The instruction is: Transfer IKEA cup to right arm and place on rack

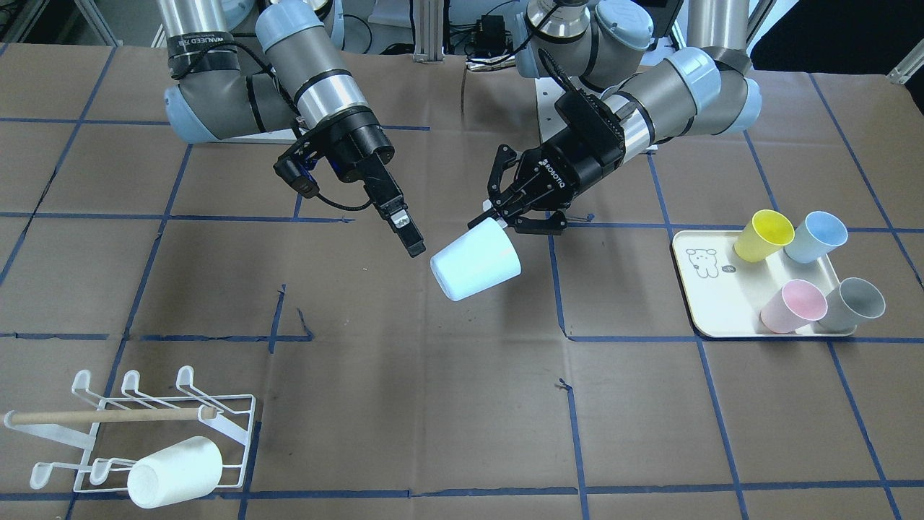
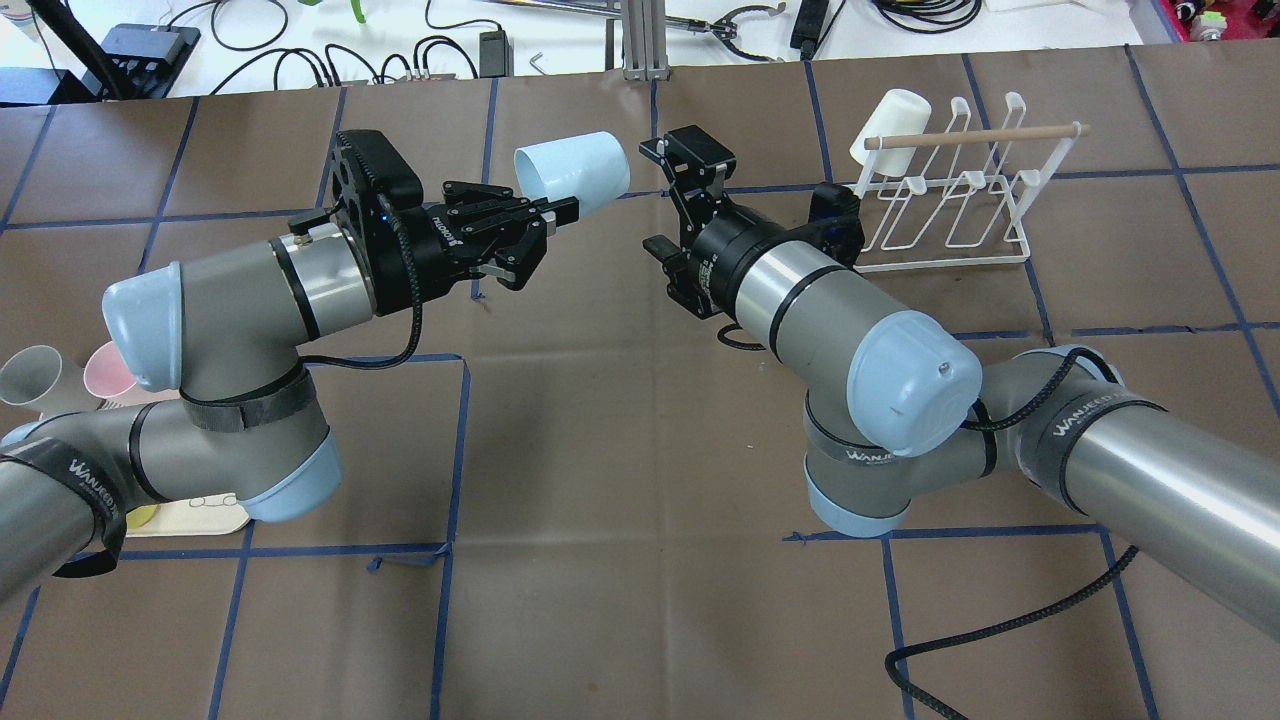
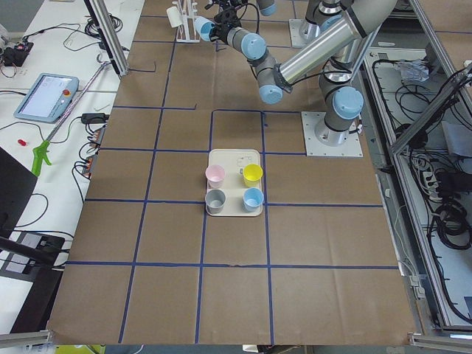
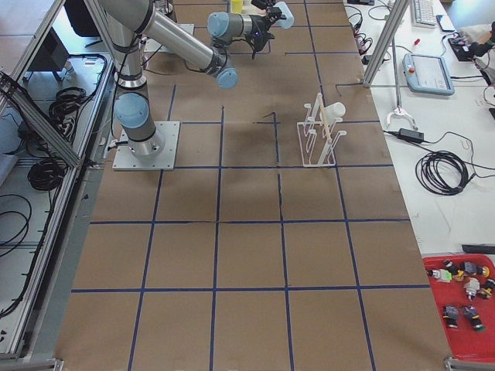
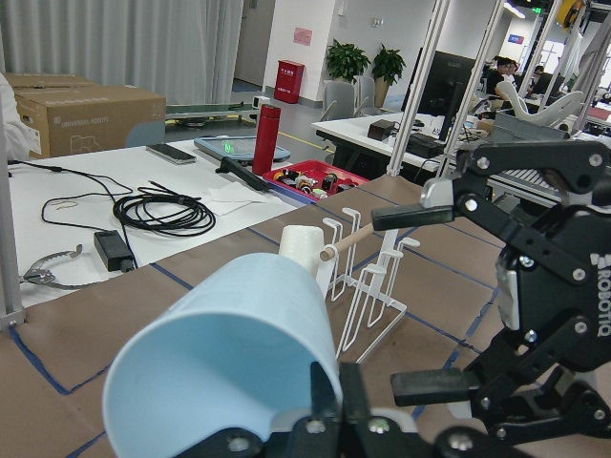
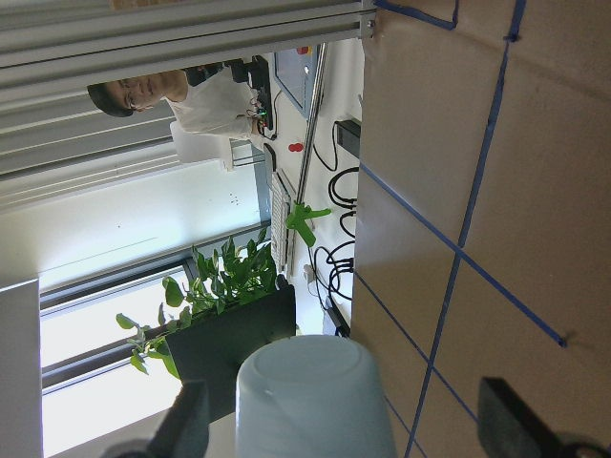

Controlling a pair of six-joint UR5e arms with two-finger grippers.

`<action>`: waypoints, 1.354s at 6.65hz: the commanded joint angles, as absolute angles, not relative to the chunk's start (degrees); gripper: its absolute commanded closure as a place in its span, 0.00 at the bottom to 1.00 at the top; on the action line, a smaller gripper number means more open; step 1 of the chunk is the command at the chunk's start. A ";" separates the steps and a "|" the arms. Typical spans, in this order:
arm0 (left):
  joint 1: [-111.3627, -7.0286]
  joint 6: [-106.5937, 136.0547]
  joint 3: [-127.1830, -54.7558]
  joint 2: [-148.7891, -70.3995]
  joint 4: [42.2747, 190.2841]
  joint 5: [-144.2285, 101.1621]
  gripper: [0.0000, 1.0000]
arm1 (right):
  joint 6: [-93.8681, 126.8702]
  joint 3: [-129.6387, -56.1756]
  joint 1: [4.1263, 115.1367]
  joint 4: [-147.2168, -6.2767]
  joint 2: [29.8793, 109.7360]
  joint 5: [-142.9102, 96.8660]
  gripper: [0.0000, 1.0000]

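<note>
Rack [image 1: 229, 431]: thin white hooked wire, wooden dowel [image 1: 108, 416] across; matte white cup [image 1: 177, 471] hung on it.
IKEA cup [image 1: 476, 263]: smooth pale-blue taper, aloft between the arms over the brown-papered surface [image 1: 433, 404].
Left gripper [image 1: 502, 213]: pinching the cup's rim.
Right gripper [image 1: 411, 244]: spread; only its wrist view shows the cup's rounded base between the fingers [image 6: 511, 420].

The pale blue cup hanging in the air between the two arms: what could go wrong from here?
1. The left tool pinches the pale blue cup only at its rim; a nudge from the open right tool near its base might knock it loose.
2. If the left tool lets go before the right one shuts, the cup likely falls.
3. The rack already holds a white cup, which placing could bump.
</note>
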State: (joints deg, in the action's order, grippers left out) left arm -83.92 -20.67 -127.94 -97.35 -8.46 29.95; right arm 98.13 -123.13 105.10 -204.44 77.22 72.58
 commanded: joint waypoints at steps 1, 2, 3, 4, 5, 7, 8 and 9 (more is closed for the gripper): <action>-84.55 -18.64 -127.79 -97.82 -9.75 30.06 0.99 | 98.17 -119.03 106.86 -204.08 74.20 72.60 0.01; -84.55 -18.63 -127.71 -97.82 -9.76 30.06 0.99 | 98.17 -117.61 106.96 -204.08 73.22 72.51 0.01; -84.55 -18.63 -127.71 -97.82 -9.76 30.06 0.99 | 98.17 -116.55 107.14 -204.08 72.43 72.51 0.01; -84.55 -18.55 -127.71 -97.82 -9.76 30.15 0.99 | 98.17 -116.20 107.23 -204.08 71.99 72.51 0.01; -84.55 -18.54 -127.71 -97.82 -9.76 30.15 0.99 | 98.17 -116.19 107.57 -204.08 71.81 72.25 0.00; -84.55 -18.46 -127.71 -97.82 -9.76 30.15 0.99 | 98.17 -115.93 107.93 -204.08 71.28 72.24 0.01; -84.55 -18.46 -127.71 -97.82 -9.76 30.15 0.99 | 98.17 -115.93 108.19 -204.08 71.28 72.25 0.01; -84.55 -18.46 -127.71 -97.82 -9.76 30.23 0.99 | 98.17 -115.93 108.19 -204.08 71.28 72.07 0.09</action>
